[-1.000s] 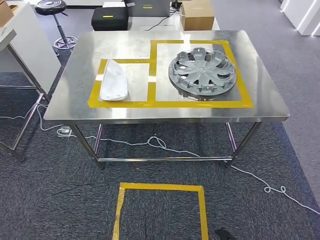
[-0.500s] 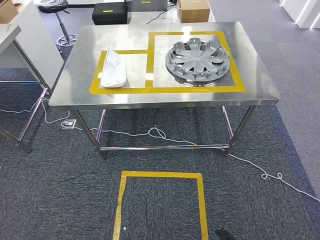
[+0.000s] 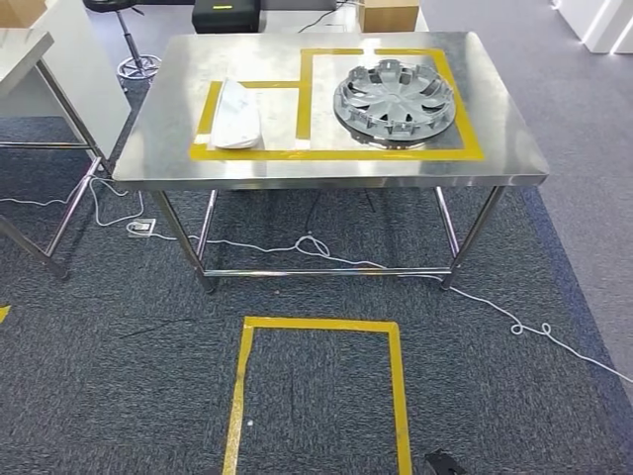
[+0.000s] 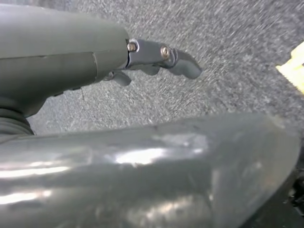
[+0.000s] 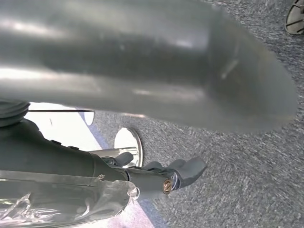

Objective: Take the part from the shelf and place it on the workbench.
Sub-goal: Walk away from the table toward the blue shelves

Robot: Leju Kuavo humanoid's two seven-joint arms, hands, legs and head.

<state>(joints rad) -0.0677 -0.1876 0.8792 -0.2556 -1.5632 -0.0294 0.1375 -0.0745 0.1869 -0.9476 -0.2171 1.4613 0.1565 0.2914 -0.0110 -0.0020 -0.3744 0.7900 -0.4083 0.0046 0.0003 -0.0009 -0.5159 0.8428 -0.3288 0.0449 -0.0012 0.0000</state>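
From the head view, a steel workbench [image 3: 149, 148] with a brushed, shiny top stands on thin metal legs over dark grey carpet [image 3: 112, 376]. Yellow tape [image 3: 304, 99] marks two boxes on its top. In the larger box lies a round grey plastic wheel cover [image 3: 394, 102], spoked and ribbed, flat on the steel. In the smaller box beside it lies a white, smooth, rounded-triangle part [image 3: 235, 115], apart from the wheel cover with a tape strip between them. A white cable [image 3: 314, 244] snakes across the carpet under the bench and off toward the right. Nearer, a yellow tape square [image 3: 317, 327] is stuck to the carpet. Behind the bench sit a black case [image 3: 226, 15], a cardboard box [image 3: 388, 14] and a stool [image 3: 131, 35] on a chrome base; a white table [image 3: 45, 69] stands at the left.

In the left wrist view, the left hand [image 4: 157, 57] hangs over the speckled carpet. Its dark fingers [image 4: 183, 66] stretch out loosely with nothing in them. A broad, glossy grey curved surface crosses the picture, blurred.

In the right wrist view, the right hand [image 5: 168, 173] also hangs above the carpet, fingers [image 5: 192, 168] gently curved and spread, holding nothing. Crinkled clear film [image 5: 64, 202] wraps the wrist. A round chrome foot [image 5: 128, 141] and a white panel [image 5: 61, 126] lie beyond it.
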